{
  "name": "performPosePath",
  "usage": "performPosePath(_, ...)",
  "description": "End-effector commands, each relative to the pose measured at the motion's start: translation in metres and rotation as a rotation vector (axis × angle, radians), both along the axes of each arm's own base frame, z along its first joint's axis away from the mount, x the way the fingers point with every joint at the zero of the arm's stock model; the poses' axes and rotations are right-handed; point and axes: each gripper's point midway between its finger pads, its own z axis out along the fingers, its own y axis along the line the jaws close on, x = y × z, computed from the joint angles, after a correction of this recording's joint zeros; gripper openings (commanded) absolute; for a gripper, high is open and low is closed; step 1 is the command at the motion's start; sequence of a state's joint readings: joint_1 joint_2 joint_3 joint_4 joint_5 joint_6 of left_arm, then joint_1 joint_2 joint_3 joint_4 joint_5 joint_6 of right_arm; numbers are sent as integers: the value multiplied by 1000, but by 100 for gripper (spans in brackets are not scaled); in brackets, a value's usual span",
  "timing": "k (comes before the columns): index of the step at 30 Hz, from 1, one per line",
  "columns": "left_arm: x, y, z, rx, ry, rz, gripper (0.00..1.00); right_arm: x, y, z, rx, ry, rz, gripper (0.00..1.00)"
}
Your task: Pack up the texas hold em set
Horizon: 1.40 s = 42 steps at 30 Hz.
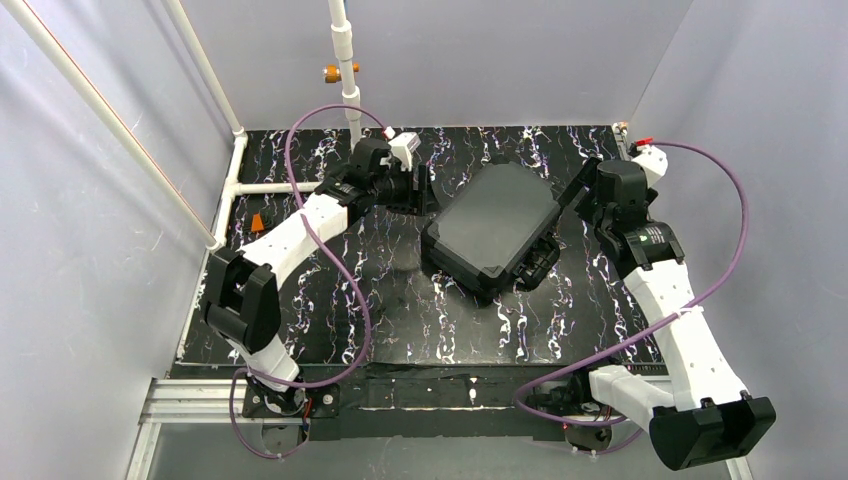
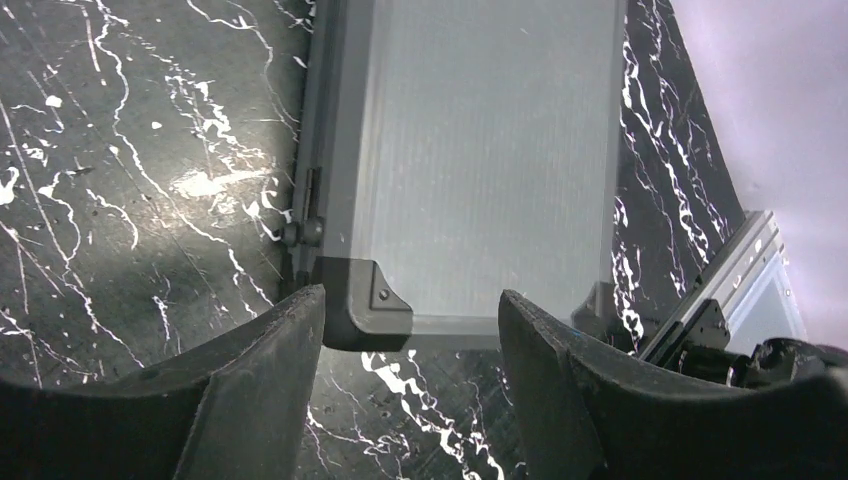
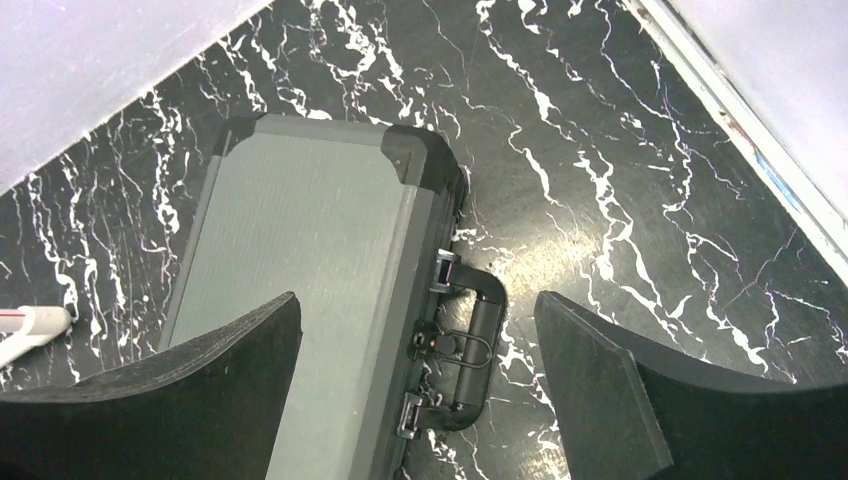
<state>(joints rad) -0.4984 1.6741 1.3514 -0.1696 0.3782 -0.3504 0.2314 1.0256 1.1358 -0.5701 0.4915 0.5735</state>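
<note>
Both open and empty, the right gripper (image 3: 418,340) likely needed to press the latches (image 3: 445,270) on the case (image 3: 300,250) slowly while the left gripper (image 2: 410,325) steadied its corner.

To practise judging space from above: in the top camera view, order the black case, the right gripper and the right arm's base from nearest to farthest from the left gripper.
Measured from the left gripper:
1. black case, right beside it, towards the table's middle.
2. right gripper, across the case, at its right side.
3. right arm's base, at the near table edge, bottom right.
</note>
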Motion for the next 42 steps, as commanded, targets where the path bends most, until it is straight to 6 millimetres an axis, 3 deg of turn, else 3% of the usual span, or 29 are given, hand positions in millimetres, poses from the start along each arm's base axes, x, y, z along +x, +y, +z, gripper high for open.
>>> performPosePath(1,-16,1,42,-6,-98,-56,63,-1,4,-5,22,6,9,94)
performPosePath(5,-19,-1,47,-2,-108,-70,63,-4,3,-26,13,67,4,95)
performPosePath(10,-18,-12,52,-8,-119,-96,63,-12,-3,-70,31,194,-5,92)
performPosePath(18,-17,-59,51,-21,-101,-170,63,-36,-49,-139,176,376,-122,80)
performPosePath(22,-20,-84,46,-19,-86,-209,61,-48,-47,-172,296,407,-126,70)
performPosePath(31,-32,-119,21,41,-62,-260,57,-67,-35,-203,341,443,-99,66)
performPosePath(38,-46,-128,-1,93,-48,-281,49,-73,-28,-222,363,456,-78,62)
performPosePath(42,-50,-129,-11,113,-39,-284,42,-68,-19,-227,394,450,-20,52)
